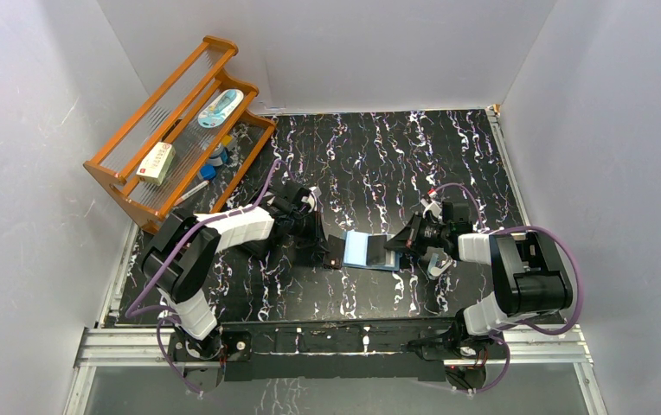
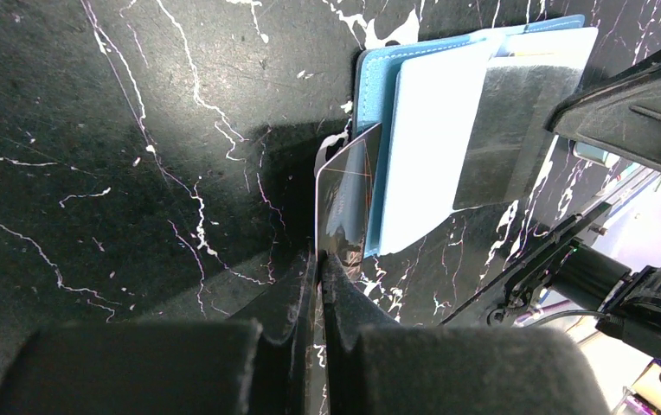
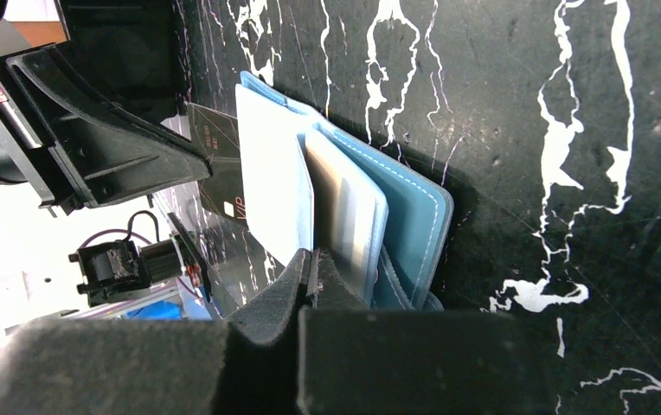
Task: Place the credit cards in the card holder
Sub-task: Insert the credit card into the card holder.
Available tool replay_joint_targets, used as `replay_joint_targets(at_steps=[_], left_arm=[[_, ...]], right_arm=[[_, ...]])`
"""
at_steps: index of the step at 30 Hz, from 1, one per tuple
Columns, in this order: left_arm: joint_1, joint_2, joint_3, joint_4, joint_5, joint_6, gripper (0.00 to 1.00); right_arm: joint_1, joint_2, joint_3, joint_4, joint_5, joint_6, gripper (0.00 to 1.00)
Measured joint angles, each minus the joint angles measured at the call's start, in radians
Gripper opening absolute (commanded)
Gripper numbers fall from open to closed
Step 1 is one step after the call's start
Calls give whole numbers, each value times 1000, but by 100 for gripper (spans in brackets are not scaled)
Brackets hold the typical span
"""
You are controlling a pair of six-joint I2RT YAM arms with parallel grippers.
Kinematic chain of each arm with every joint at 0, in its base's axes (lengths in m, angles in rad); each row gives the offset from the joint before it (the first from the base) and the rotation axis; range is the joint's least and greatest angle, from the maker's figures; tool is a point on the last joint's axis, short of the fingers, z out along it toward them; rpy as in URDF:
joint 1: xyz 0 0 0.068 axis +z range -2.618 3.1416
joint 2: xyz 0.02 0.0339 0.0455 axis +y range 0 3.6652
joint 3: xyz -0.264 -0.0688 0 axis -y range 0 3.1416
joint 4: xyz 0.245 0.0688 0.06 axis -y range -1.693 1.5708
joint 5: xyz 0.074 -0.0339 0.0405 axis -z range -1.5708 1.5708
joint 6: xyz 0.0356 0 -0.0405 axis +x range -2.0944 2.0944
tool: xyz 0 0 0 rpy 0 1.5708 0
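The teal-blue card holder [image 1: 369, 251] lies open on the black marbled table between the arms. It also shows in the left wrist view [image 2: 370, 95] and the right wrist view [image 3: 413, 216]. My right gripper [image 3: 311, 255] is shut on a pale inner pocket leaf [image 3: 271, 181] and holds it raised; in the top view the right gripper [image 1: 394, 246] is at the holder's right edge. My left gripper [image 2: 320, 255] is shut on a dark glossy credit card [image 2: 344, 199], held on edge with its far end at the holder's left edge. The card [image 3: 219, 164] bears "VIP".
A wooden rack [image 1: 180, 130] stands at the back left with a white-and-red box [image 1: 156, 162] and a blue-white item [image 1: 221, 108] on it. White walls close in the table on three sides.
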Motion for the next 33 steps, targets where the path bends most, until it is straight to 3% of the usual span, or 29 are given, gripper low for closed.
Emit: replay_joint_targets(at_steps=[33], left_arm=[[-12,0,0,0,-15,-19,0]], right_arm=[[51,67,0,98,24,44,0]])
